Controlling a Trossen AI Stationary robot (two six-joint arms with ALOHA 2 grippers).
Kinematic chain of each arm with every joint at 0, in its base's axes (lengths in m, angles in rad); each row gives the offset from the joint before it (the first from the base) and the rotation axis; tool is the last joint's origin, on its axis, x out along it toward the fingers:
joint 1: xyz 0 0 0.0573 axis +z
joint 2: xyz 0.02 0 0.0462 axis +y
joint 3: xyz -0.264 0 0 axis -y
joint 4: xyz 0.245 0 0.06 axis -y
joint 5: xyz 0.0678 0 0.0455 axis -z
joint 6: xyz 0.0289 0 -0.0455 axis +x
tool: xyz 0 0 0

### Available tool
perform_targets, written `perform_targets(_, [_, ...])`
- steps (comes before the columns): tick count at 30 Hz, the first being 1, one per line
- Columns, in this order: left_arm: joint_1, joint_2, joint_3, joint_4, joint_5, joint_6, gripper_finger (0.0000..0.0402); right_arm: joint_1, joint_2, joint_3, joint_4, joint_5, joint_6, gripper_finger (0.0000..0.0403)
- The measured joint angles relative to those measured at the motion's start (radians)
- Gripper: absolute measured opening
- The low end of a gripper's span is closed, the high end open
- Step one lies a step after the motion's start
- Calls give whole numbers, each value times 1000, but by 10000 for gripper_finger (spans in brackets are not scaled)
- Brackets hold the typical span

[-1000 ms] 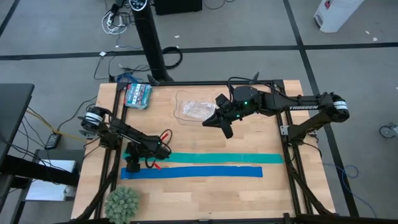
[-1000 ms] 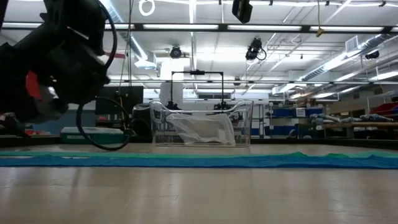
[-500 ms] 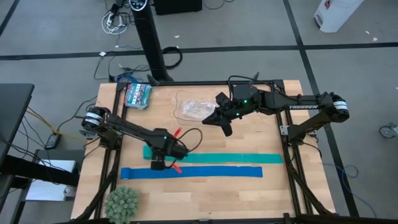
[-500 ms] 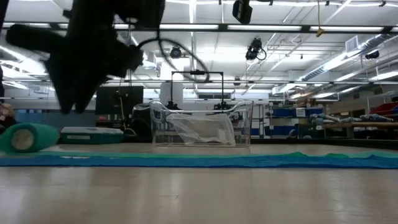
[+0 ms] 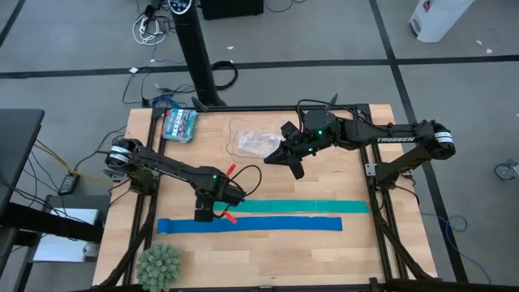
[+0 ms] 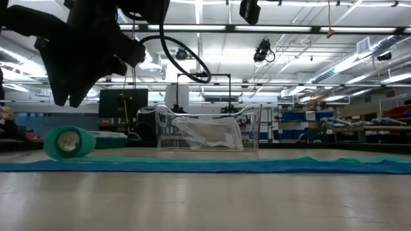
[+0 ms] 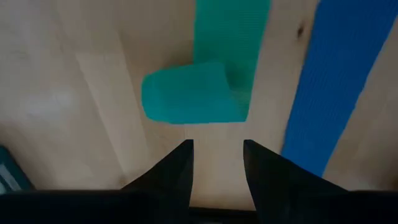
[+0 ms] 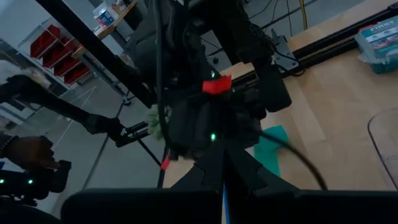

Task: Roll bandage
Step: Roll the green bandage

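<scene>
The teal bandage (image 5: 308, 207) lies flat along the table, and its left end is wound into a small roll (image 7: 186, 93) that rests on its side on the wood; the roll also shows in the low view (image 6: 69, 142). My left gripper (image 7: 217, 155) hovers just short of the roll with its fingers a little apart, touching nothing; it also shows in the high view (image 5: 203, 214). My right gripper (image 5: 297, 171) waits shut above the table's far middle, away from the bandage.
A royal-blue strip (image 5: 251, 225) lies flat on the near side of the teal one, parallel to it. A clear container holding a plastic bag (image 5: 255, 144) stands at the far middle, a teal box (image 5: 180, 123) at the far left, and a green spiky ball (image 5: 159, 266) at the near left.
My left gripper has gone toward the table's right edge along the bandage and has risen off it. The bandage's left end has rolled up, and the roll has travelled rightward along the strip. The rest of the strip has stayed flat.
</scene>
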Motion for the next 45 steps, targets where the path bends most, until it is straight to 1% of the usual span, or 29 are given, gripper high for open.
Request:
perform_targets(5, [32,-98,-41,85,2,-151,147,-2,-23,0,-18,-3,0,8])
perform_targets(8, [53,-169,-68,124,2,-219,147,-2,-36,0,-48,18,-2,8])
perform_targets(12, [81,-228,-99,123,6,-254,154,-2,-45,0,-80,32,-43,8])
perform_targets(15, [110,-234,-126,145,56,-278,169,-2,-45,0,-91,32,-66,8])
perform_targets(19, [129,-223,-193,249,160,-280,194,-2,-45,0,-91,33,-80,8])
perform_targets(23, [147,-222,-237,279,178,-271,218,10,-45,0,-91,35,-64,8])
perform_targets(26, [152,-222,-248,273,171,-212,233,24,-45,0,-91,35,-63,8])
perform_targets(30, [143,-223,-248,304,97,-126,253,33,-45,0,-97,50,-63,8])
perform_targets(33, [135,-223,-248,312,88,-62,269,33,-45,0,-97,53,-63,8])
perform_targets(39, [136,-223,-261,349,30,-64,286,33,-45,0,-96,53,-71,8])
perform_targets(45, [135,-223,-310,353,62,-104,288,33,-45,0,-96,53,-71,8])
